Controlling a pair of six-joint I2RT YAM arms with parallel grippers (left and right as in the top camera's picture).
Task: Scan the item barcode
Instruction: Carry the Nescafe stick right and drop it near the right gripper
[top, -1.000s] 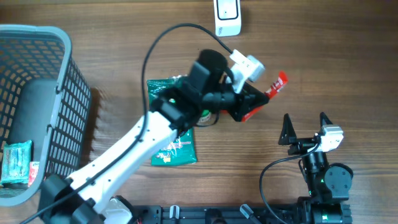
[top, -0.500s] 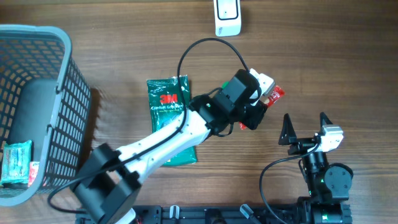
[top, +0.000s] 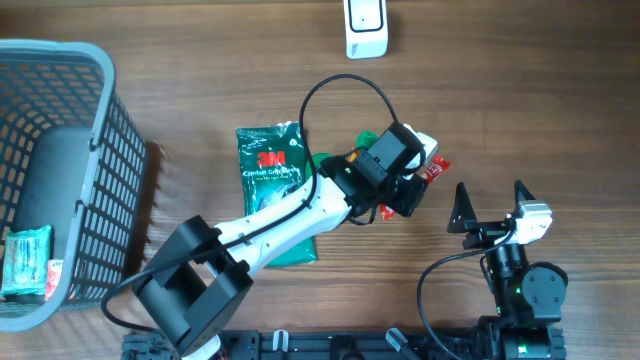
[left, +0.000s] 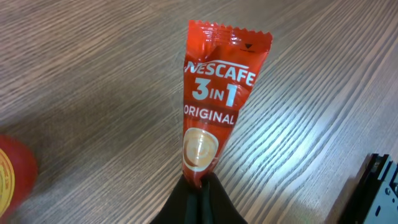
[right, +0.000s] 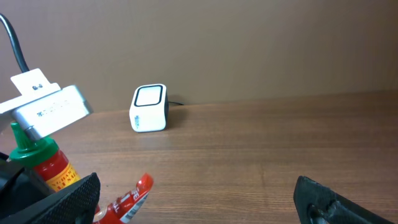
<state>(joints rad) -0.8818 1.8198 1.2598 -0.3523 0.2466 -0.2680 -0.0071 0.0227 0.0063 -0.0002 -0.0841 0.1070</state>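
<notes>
Left gripper (left: 200, 191) clenched on sachet (left: 214, 106) tail. Sachet low over table (top: 560, 100), mid-right, well apart from scanner (top: 366, 28) at far edge. Right gripper (top: 490, 203) released, idle. Step: lower to table. Next: let go of sachet on table.

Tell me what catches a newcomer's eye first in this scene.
The red Nescafe sachet stands out, pinched at its lower end by the left jaws over the middle of the table. A white scanner sits at the far edge, and a grey basket fills the left side.
</notes>
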